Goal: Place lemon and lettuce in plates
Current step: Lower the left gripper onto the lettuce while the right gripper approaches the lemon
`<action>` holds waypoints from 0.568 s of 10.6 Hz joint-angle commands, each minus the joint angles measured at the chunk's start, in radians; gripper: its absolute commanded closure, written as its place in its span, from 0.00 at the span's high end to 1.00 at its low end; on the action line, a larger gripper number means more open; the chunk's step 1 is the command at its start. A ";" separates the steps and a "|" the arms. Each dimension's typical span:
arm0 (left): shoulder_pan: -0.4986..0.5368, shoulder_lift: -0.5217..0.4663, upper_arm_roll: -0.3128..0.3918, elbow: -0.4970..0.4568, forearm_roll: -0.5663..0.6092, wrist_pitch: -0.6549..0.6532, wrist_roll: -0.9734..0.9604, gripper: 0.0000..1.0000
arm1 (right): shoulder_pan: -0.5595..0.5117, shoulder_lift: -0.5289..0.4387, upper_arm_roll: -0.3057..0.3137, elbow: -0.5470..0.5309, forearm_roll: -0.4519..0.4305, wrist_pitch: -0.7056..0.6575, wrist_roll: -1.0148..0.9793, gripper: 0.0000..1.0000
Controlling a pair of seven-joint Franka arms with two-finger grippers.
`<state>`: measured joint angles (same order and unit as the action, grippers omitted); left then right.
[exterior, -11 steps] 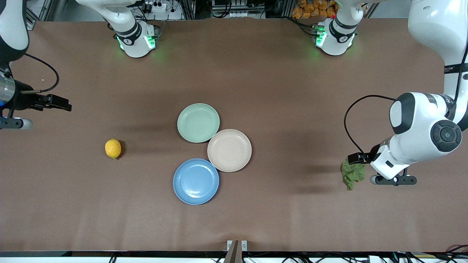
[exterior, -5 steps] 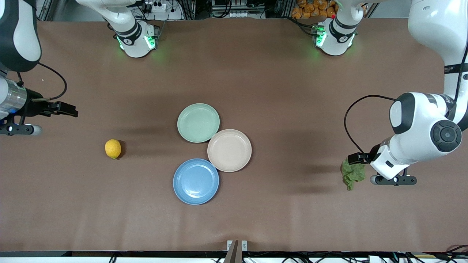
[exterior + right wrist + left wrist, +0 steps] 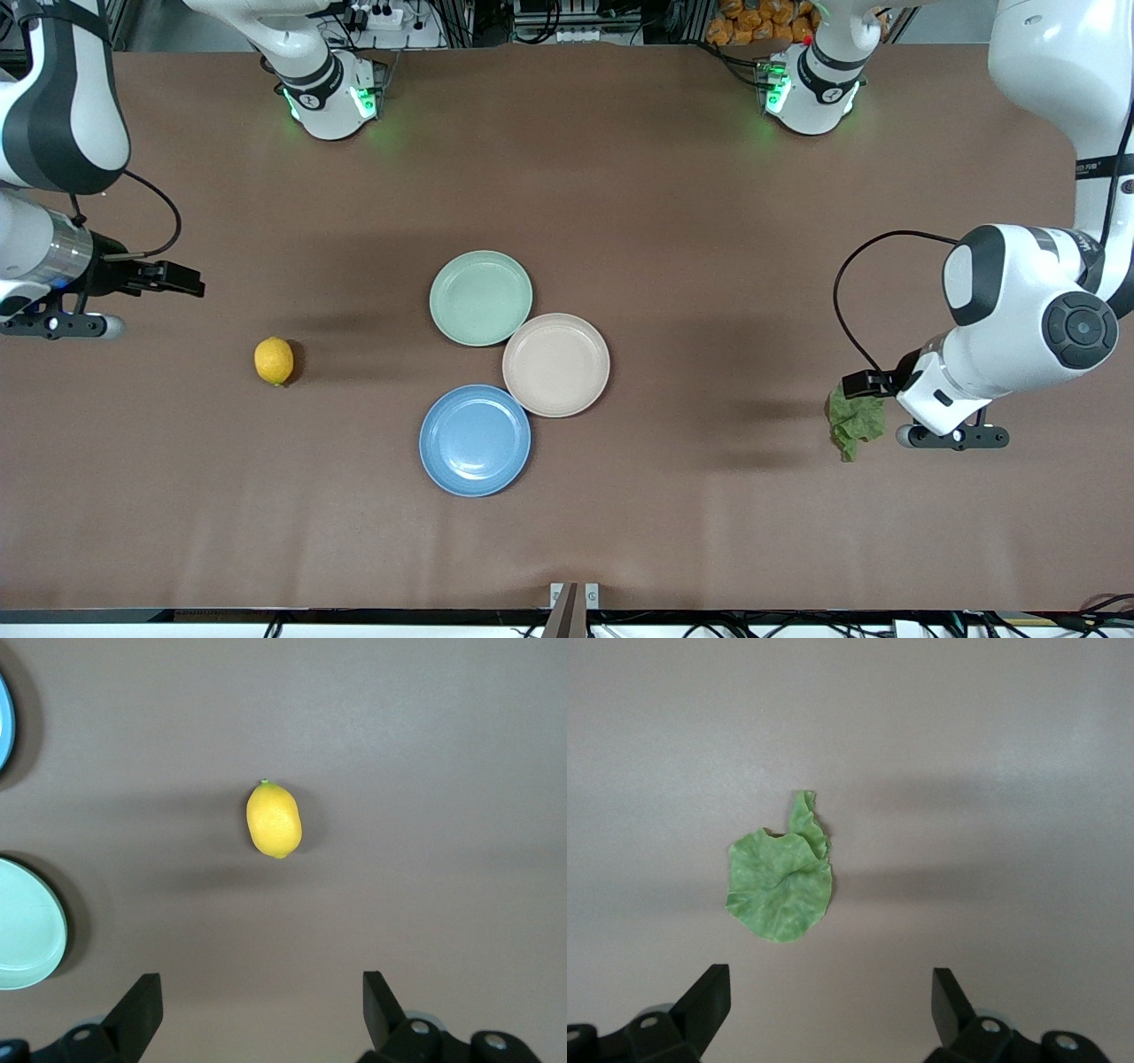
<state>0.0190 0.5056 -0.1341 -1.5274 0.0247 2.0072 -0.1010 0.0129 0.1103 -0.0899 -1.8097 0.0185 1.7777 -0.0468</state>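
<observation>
The yellow lemon (image 3: 274, 361) lies on the brown table toward the right arm's end, and the right wrist view shows this lemon (image 3: 274, 819) ahead of the fingers. My right gripper (image 3: 261, 990) hangs open and empty over bare table short of it. The wrinkly green lettuce (image 3: 856, 425) lies flat toward the left arm's end, and the left wrist view has the lettuce (image 3: 780, 886) just ahead. My left gripper (image 3: 830, 988) is open over the table beside it, holding nothing. The blue plate (image 3: 475, 440) and the beige-pink plate (image 3: 556, 364) sit empty mid-table, touching.
A pale mint-green plate (image 3: 481, 297) lies against the beige-pink one, farther from the front camera. The right wrist view catches the edges of the mint plate (image 3: 27, 926) and the blue plate (image 3: 4, 722). Both arm bases stand along the table's back edge.
The right arm has moved in from the table's end toward the lemon. The left arm, the lettuce, the lemon and the plates have not moved.
</observation>
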 commanded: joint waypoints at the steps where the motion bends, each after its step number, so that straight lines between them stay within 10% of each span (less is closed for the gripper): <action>1: 0.024 0.059 -0.005 0.023 0.063 0.116 -0.008 1.00 | -0.004 -0.015 0.004 -0.034 0.015 0.034 0.002 1.00; 6: 0.025 0.040 -0.005 0.021 0.061 0.090 -0.006 1.00 | -0.002 -0.012 0.004 -0.089 0.015 0.101 0.002 1.00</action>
<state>0.0378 0.5333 -0.1326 -1.5261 0.0589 2.0937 -0.1010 0.0129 0.1110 -0.0895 -1.8728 0.0186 1.8584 -0.0468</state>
